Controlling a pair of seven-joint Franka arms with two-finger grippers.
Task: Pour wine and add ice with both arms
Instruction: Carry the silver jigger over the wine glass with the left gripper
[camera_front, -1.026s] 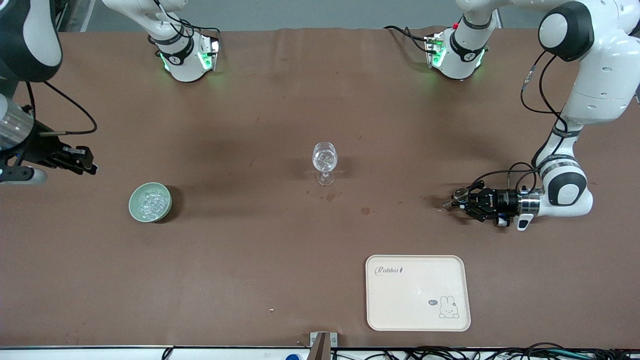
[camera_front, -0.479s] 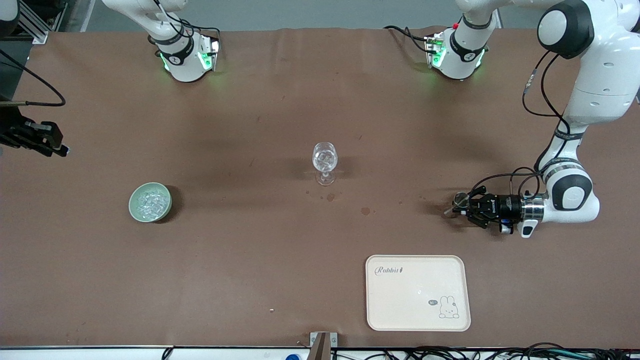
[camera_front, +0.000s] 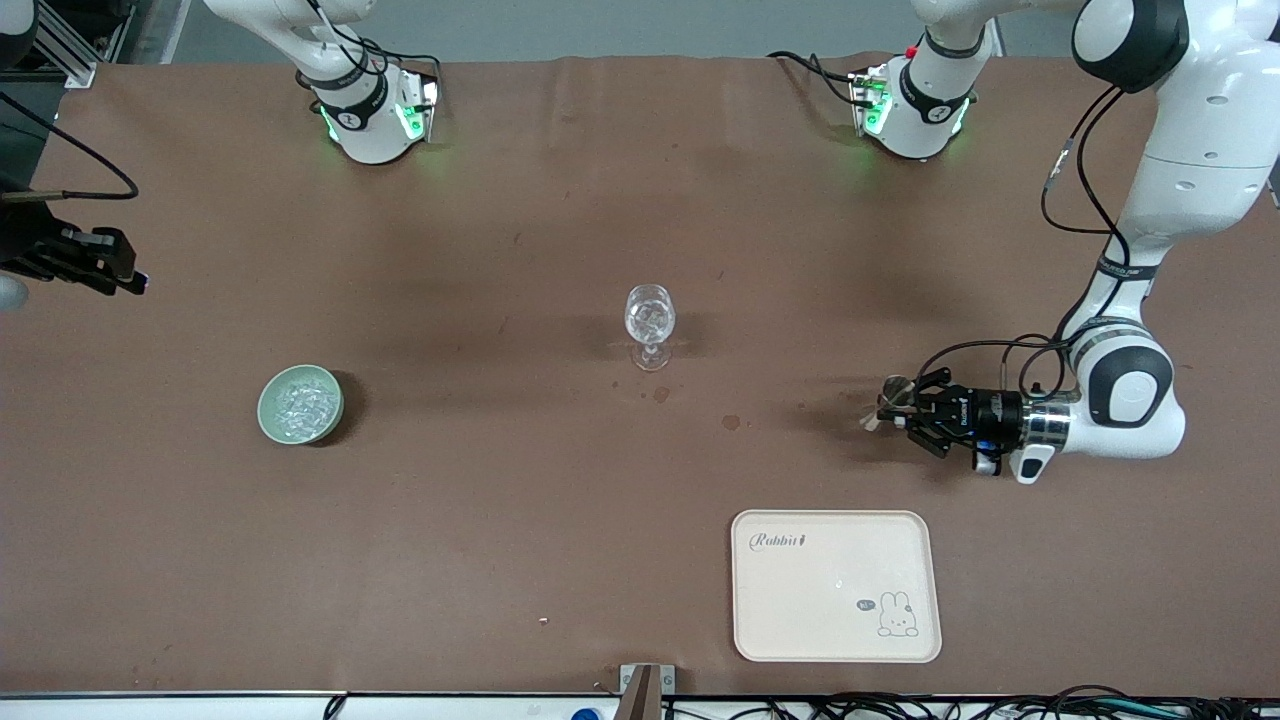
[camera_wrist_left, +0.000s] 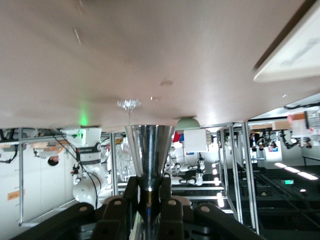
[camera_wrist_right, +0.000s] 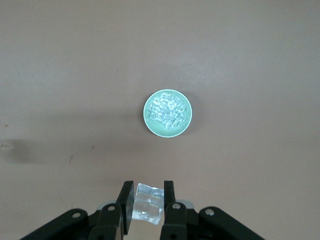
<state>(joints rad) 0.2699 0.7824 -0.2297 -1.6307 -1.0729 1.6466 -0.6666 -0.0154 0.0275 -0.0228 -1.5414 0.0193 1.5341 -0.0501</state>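
Front view, left tool (camera_front: 893, 408) level, gripping jigger (camera_front: 890, 398)

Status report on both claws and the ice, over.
Left claw shut on metal cup. Right claw shut on ice cube, above bowl. Nothing blocking wine glass.

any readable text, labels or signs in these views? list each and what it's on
"Rabbit" in script: printed on the cream tray.
Small speech-bubble mark beside the tray's bunny drawing: too small to read.
Lettering on the left end effector body: too small to read.
Nothing else legible.
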